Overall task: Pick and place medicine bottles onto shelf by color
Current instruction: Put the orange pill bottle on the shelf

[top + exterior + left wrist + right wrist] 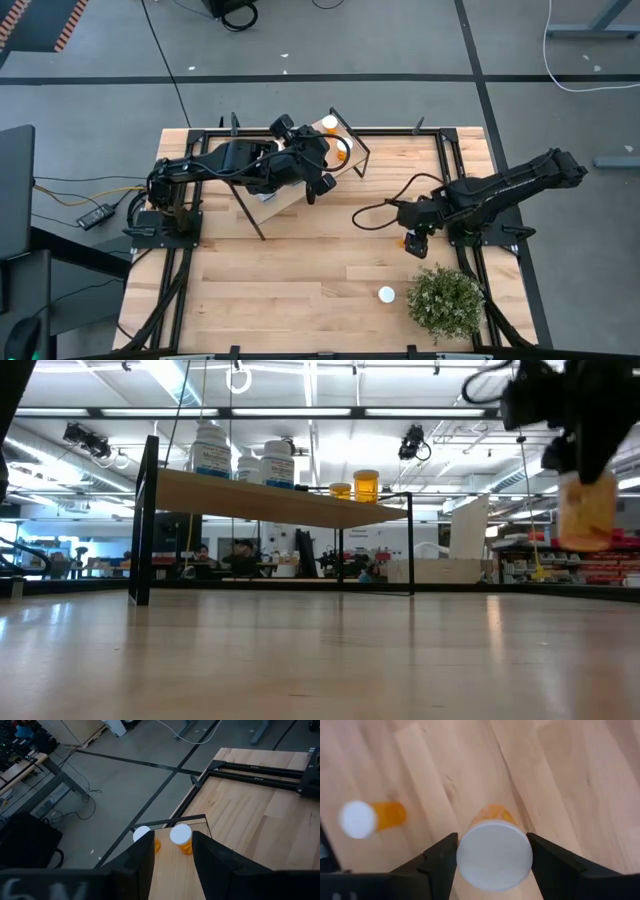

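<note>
Gripping a translucent orange white-capped bottle [493,851] in the right gripper [415,243], lifted off the wooden tabletop [300,270].

Hovering over the slanted light-wood shelf [270,501], largely hiding it from above: left gripper [172,857], fingers apart, nothing between.

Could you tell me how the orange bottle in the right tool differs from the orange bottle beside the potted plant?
The held orange bottle is clamped in the right tool and hangs clear of the tabletop; the loose orange bottle stands free on the table. The held one is near the table's middle right; the loose one is near the potted plant. Both are upright, with orange bodies and white caps.
</note>
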